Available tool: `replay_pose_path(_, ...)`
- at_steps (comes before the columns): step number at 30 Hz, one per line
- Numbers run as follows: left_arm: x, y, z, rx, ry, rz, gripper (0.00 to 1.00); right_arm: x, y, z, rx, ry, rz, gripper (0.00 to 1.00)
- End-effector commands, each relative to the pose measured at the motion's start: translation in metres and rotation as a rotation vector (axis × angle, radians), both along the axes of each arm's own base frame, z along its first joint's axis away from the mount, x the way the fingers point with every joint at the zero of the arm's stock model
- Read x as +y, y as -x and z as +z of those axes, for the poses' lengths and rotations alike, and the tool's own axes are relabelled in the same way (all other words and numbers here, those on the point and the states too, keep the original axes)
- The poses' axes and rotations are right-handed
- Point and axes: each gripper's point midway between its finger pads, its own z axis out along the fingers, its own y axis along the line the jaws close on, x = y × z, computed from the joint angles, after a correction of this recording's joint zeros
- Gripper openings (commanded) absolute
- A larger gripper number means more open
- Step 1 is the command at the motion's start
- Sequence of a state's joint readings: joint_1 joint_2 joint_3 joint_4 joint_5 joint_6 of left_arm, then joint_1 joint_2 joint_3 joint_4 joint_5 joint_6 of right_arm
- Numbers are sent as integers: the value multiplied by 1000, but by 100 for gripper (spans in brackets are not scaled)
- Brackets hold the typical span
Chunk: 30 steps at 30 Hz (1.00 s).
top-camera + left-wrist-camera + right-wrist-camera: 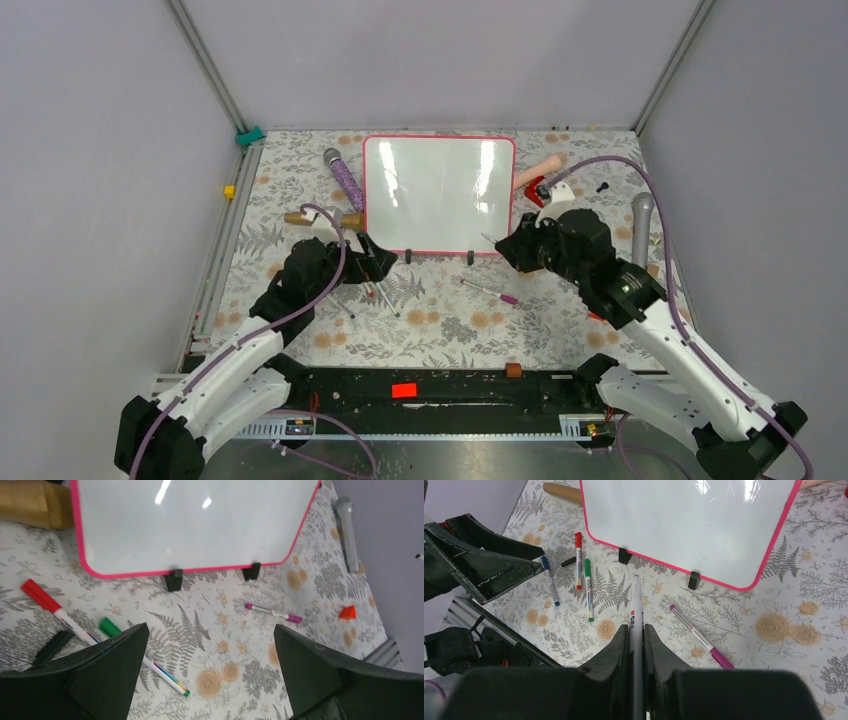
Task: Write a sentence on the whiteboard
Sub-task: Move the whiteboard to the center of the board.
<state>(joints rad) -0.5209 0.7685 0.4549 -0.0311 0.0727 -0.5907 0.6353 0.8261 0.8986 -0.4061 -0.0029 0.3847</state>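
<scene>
Clamping slim white marker point(637, 605) in right gripper point(636, 630) | left gripper point(211, 627) spread wide | whiteboard point(438, 190) glossy, pink rounded frame

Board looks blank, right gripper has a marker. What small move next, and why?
Probably carry the marker forward to the upper left of the whiteboard. The right gripper is shut on it, tip short of the board's lower edge, and no writing shows yet.

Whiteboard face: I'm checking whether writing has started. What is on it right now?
The glossy white, pink-framed whiteboard shows only bright light reflections and no marker strokes. The right gripper, shut on a white marker, sits short of its lower edge. Glare patches could hide faint marks.
</scene>
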Motion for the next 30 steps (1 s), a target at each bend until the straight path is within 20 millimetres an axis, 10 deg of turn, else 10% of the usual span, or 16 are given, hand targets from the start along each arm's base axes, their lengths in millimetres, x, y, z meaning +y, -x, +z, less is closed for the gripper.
replay_pose_path(1, 2, -36, 46, -142, 47, 18, 99, 27, -35, 41, -87, -61, 44, 0)
replay_pose_path(12, 53, -125, 70, -197, 271, 226, 99, -46, -141, 70, -111, -160, -389, 0)
replay_pose_path(21, 74, -189, 64, -137, 357, 261, 96, -91, -198, 17, 108, -276, -640, 0)
replay_pose_path(30, 52, -221, 30, -70, 489, 50, 85, -92, -216, -40, 244, -346, -618, 0)
